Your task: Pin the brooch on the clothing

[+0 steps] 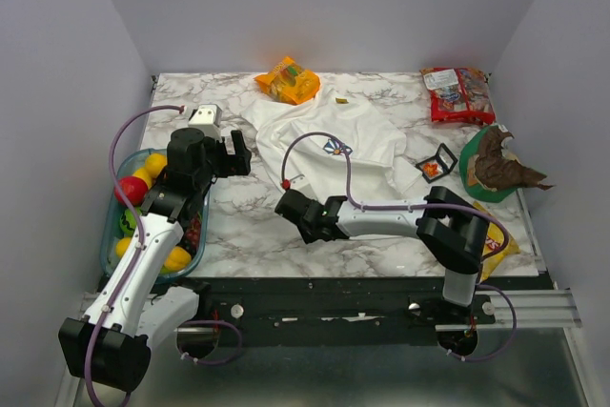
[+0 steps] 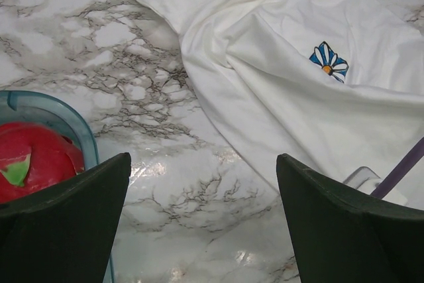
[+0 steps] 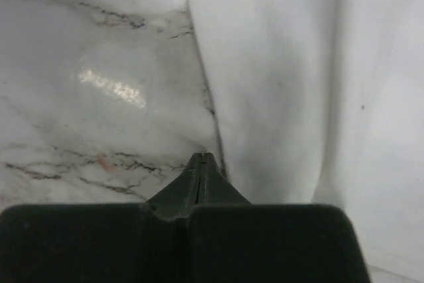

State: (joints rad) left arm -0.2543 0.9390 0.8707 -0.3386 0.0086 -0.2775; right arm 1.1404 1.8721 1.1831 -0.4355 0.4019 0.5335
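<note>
The white T-shirt point(image 1: 357, 135) lies crumpled at the table's middle back, its blue-and-white daisy print point(image 1: 335, 148) facing up; it also shows in the left wrist view point(image 2: 298, 91) and the right wrist view point(image 3: 298, 84). A tiny orange-red piece, apparently the brooch point(image 1: 431, 171), sits in a small black open box point(image 1: 443, 155) right of the shirt. My right gripper point(image 1: 289, 205) is shut, its tips point(image 3: 202, 158) on the marble at the shirt's lower left hem, with nothing visible between them. My left gripper point(image 1: 234, 153) is open and empty over bare marble point(image 2: 202, 183), left of the shirt.
A teal bowl point(image 1: 108, 231) of fruit stands at the left edge, its red fruit point(image 2: 33, 157) beside my left finger. An orange snack bag point(image 1: 287, 79) and a red sweets bag point(image 1: 457, 92) lie at the back. A green plate point(image 1: 469, 164) sits at the right.
</note>
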